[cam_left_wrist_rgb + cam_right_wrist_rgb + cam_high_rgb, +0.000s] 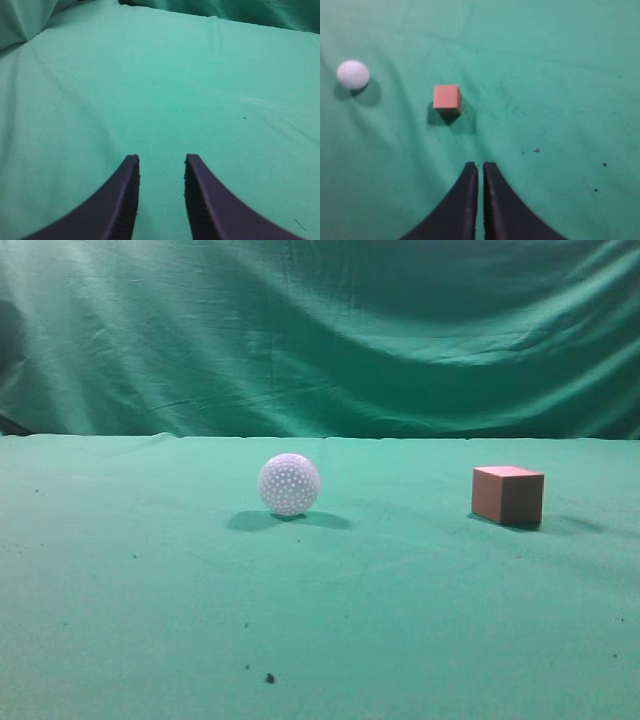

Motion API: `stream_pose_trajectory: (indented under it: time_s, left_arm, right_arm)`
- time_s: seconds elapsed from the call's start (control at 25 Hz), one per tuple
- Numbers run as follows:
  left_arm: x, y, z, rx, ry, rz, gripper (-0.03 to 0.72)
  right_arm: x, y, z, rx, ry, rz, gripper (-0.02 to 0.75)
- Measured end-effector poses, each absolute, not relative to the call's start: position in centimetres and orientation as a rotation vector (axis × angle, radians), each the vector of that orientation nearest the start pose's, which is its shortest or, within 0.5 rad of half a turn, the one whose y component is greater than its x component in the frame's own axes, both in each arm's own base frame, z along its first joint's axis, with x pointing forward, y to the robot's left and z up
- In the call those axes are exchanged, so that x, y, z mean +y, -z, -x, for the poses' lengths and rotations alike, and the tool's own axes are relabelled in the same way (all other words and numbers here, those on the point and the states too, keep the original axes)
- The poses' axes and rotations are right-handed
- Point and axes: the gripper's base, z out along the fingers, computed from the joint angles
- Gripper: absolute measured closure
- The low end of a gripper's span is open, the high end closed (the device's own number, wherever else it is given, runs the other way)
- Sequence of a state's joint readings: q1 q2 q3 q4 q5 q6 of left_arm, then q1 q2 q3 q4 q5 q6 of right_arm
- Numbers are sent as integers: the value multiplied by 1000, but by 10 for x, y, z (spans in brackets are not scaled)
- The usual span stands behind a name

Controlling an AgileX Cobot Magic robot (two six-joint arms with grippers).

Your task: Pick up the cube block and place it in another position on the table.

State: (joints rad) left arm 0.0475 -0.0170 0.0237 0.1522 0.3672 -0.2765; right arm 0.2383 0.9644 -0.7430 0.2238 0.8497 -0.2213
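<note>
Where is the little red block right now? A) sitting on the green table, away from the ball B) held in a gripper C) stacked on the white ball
A: the cube block rests on the table, apart from the white ball, with no gripper touching it.

A staged robot test setup, like a lab or studio. A table [150,620] covered in green cloth with a few dark specks fills the lower half. At 12 o'clock, a wrinkled green backdrop curtain [320,330] hangs behind it. Only two small props sit on the cloth. No household or office furnishings show.
</note>
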Motion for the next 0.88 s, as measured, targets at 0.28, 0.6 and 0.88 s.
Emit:
stream_pose_trajectory:
  time_s: [0.28, 0.6, 0.88]
  left_arm:
    - [7, -173, -52, 1842, 10, 206, 426]
    - [7, -173, -52, 1842, 10, 206, 426]
    - [7, -173, -52, 1842, 10, 206, 426]
  right_arm:
    - [100, -262, -194, 2674, -155, 708, 738]
    - [136, -232, -229, 2710, -168, 787, 380]
    - [155, -203, -261, 2740, -164, 781, 190]
